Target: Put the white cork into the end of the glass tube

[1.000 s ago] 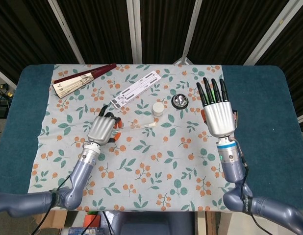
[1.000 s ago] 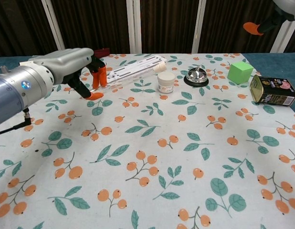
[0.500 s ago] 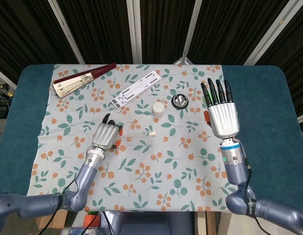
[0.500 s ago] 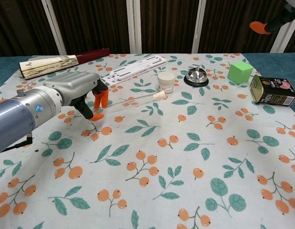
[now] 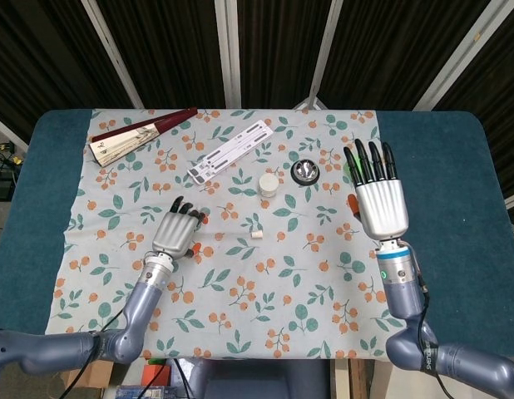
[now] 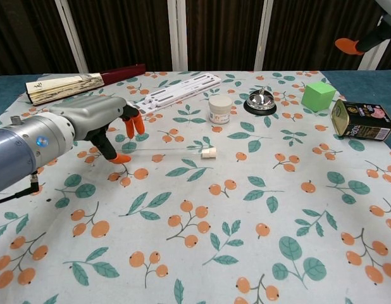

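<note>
- Lying flat on the worktop (image 5: 41,166), the glass tube (image 6: 161,150) has the white cork (image 6: 209,152) at its right end; whether the cork sits fully inside is hard to tell
- Left hand (image 5: 175,232) rests low near the tube's left end, fingers (image 6: 131,124) apart and holding nothing
- Right hand (image 5: 380,197) hangs over the right side, fingers straight and spread, empty
- Beyond the tube stand a white jar (image 6: 220,109) and a bell (image 6: 260,101)
- A green cube (image 6: 318,96) and a tin (image 6: 362,120) sit at the right
- A folded fan (image 5: 140,133) and a white strip (image 5: 232,151) lie at the far side
</note>
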You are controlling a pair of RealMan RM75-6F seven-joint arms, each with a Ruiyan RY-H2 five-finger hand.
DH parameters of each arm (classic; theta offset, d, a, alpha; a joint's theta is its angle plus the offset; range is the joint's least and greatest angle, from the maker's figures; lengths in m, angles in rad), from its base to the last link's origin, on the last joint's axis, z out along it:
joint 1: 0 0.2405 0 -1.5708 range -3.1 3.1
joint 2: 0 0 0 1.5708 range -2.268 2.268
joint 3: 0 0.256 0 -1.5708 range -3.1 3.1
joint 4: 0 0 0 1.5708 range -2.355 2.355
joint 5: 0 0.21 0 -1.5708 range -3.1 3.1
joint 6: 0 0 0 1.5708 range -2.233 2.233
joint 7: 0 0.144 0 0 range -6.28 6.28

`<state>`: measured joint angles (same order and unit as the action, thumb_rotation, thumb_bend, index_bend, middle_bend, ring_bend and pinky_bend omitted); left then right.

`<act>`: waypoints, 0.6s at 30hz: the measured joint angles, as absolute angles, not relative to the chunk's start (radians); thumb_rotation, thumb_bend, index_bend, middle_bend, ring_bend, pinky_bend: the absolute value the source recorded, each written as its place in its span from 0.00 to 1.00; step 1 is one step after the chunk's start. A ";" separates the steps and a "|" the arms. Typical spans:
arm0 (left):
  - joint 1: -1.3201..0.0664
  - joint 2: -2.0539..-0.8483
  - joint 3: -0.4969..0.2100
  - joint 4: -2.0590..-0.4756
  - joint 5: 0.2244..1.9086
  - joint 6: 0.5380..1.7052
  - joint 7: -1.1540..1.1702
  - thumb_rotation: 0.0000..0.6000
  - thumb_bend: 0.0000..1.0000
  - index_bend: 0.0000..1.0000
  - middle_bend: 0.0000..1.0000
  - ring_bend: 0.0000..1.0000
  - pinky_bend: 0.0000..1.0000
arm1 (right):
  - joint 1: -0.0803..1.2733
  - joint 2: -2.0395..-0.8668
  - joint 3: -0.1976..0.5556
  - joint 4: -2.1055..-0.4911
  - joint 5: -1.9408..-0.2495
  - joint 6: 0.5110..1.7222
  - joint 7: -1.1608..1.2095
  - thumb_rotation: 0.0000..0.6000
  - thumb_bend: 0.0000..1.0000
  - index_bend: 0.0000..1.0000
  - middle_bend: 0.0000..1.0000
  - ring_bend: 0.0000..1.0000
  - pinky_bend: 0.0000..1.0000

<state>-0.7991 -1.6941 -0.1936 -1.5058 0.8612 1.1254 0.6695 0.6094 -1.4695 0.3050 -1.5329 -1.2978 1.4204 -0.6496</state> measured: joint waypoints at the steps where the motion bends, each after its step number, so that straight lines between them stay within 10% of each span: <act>1: -0.796 -1.686 -0.195 -1.516 0.860 1.128 0.669 1.00 0.32 0.23 0.25 0.10 0.00 | 0.606 -1.467 0.303 -1.536 -1.298 1.422 -0.648 1.00 0.36 0.00 0.05 0.00 0.00; 18: -0.591 -1.383 -0.106 -1.781 1.128 1.332 0.477 1.00 0.19 0.08 0.04 0.00 0.00 | 0.436 -1.306 0.239 -1.756 -1.206 1.414 -0.410 1.00 0.28 0.00 0.00 0.00 0.00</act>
